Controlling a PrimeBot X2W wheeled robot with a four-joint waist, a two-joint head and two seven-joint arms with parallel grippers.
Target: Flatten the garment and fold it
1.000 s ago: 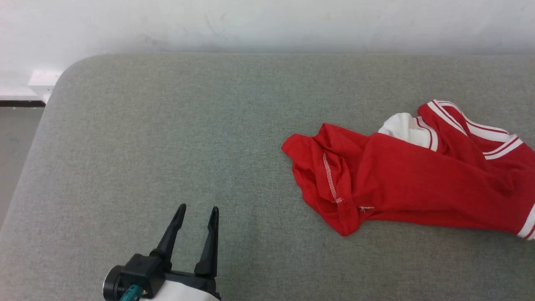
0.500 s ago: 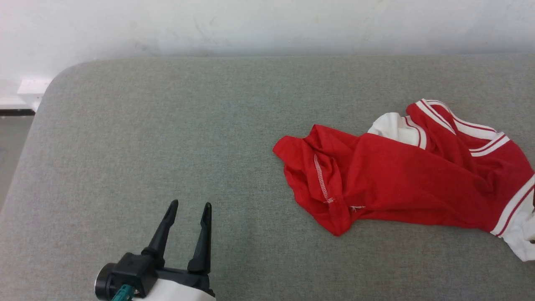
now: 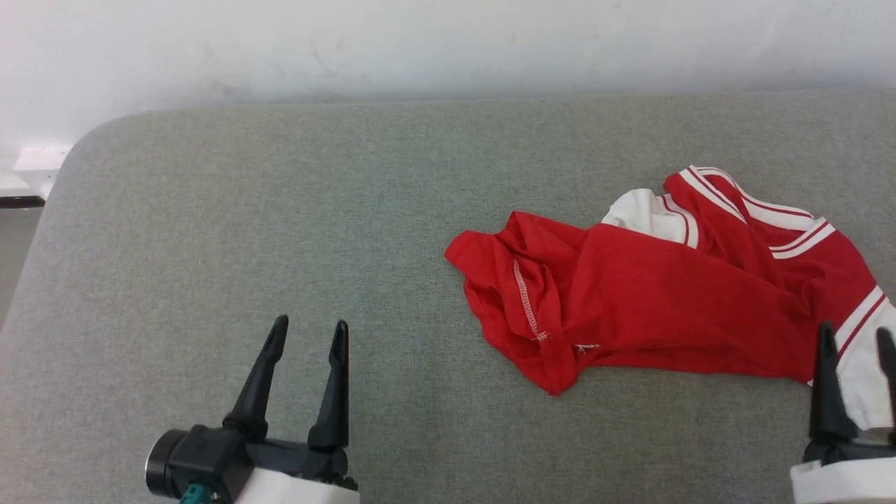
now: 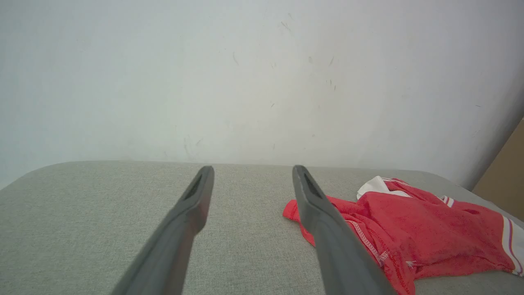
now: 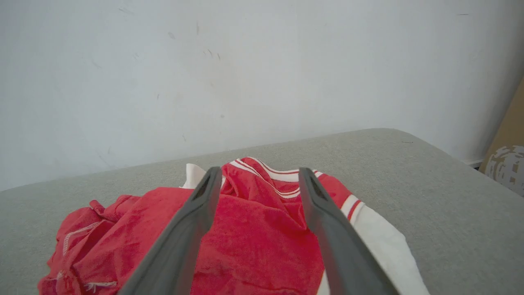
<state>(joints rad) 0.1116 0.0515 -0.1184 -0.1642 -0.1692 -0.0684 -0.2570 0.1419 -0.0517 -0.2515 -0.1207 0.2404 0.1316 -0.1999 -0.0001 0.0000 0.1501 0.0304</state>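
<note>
The garment (image 3: 658, 294) is lying crumpled on the grey padded surface (image 3: 280, 210), at 3 o'clock in the head view. Its red body is bunching up, with the stitched hem facing 9 o'clock and a white sleeve and the striped collar poking out toward 1 o'clock. The left gripper (image 3: 310, 322) is hovering at 7 o'clock with fingers standing apart, gripping nothing, well apart from the cloth. The right gripper (image 3: 855, 329) is sitting at 4 o'clock with fingers spread apart over the white striped sleeve; whether it is touching the cloth cannot be told. A white wall (image 3: 420, 42) is running along 12 o'clock.
</note>
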